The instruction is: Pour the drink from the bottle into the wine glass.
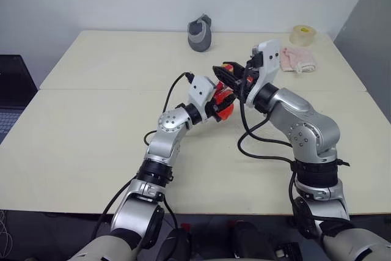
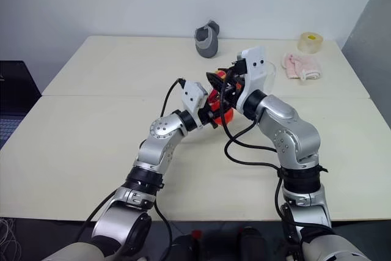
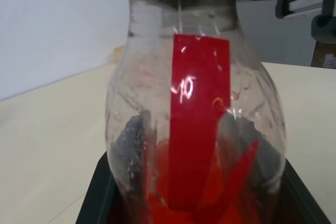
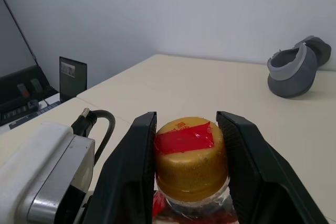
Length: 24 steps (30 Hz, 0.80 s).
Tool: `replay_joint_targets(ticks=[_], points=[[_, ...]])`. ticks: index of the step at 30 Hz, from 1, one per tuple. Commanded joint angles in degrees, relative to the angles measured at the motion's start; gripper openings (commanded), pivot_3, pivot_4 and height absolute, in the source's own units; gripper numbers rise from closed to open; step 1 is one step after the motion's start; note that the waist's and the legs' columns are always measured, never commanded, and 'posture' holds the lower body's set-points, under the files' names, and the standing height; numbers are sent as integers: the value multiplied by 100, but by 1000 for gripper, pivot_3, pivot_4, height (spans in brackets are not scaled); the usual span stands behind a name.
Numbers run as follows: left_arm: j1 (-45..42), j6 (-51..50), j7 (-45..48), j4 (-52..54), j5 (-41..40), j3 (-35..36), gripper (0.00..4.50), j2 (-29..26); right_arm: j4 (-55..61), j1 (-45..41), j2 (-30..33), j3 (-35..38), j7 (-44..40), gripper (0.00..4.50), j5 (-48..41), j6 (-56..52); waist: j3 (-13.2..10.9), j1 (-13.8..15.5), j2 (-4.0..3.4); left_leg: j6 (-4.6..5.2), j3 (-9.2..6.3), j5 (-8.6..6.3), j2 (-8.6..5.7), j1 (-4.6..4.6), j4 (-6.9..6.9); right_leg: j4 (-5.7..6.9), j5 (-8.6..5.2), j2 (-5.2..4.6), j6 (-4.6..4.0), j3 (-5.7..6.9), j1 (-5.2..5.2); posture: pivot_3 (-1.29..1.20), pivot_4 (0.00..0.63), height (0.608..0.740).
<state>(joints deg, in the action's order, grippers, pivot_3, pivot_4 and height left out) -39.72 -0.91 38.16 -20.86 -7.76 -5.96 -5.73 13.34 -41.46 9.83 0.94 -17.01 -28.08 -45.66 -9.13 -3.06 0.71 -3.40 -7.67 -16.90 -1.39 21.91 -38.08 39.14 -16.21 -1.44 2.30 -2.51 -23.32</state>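
The bottle (image 1: 225, 103) is held upright above the middle of the table, a clear rounded bottle (image 3: 199, 119) with a red label strip. The drink (image 3: 210, 203) lies red in its lower part. My left gripper (image 1: 220, 107) is shut on the bottle's body from the left. My right gripper (image 1: 230, 73) comes from the right at the bottle's top. In the right wrist view its black fingers (image 4: 131, 161) press both sides of the yellow cap (image 4: 191, 153). The wine glass is partly hidden behind my right gripper.
A grey object (image 1: 200, 33) stands at the back of the cream table (image 1: 91, 139). A roll of tape (image 1: 302, 33) and a pink cloth (image 1: 297, 59) lie at the back right. A dark laptop (image 1: 9, 90) sits off the table's left edge.
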Motion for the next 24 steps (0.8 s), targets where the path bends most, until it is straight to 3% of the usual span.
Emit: replay_joint_targets(ticks=[1,7,17,24], points=[[23,102,7,315,-88,-18,1645,46,270,-123,-34,149,66,1476,-94,69,0,0,0,0,0,0,0,0,0,0,0,0,0,0,0,0,150,740],[249,-68,107,802,-107,-99,1645,-53,412,-118,166,-144,-435,1476,-174,68,0,-8,0,0,0,0,2,0,0,-1,0,0,0,-1,0,0,150,740],[972,-1439,314,2822,-733,-25,1645,-697,-5,-668,648,-322,-2277,1476,-839,31,-1,-17,-1,3,-5,-2,7,0,1,-2,0,0,0,-1,1,0,150,740],[965,-1831,-19,3034,-865,76,1645,-660,-340,-883,566,-402,-2555,1476,-679,262,-1,-16,-1,4,-3,-2,6,-1,1,-4,0,0,0,0,3,0,150,740]])
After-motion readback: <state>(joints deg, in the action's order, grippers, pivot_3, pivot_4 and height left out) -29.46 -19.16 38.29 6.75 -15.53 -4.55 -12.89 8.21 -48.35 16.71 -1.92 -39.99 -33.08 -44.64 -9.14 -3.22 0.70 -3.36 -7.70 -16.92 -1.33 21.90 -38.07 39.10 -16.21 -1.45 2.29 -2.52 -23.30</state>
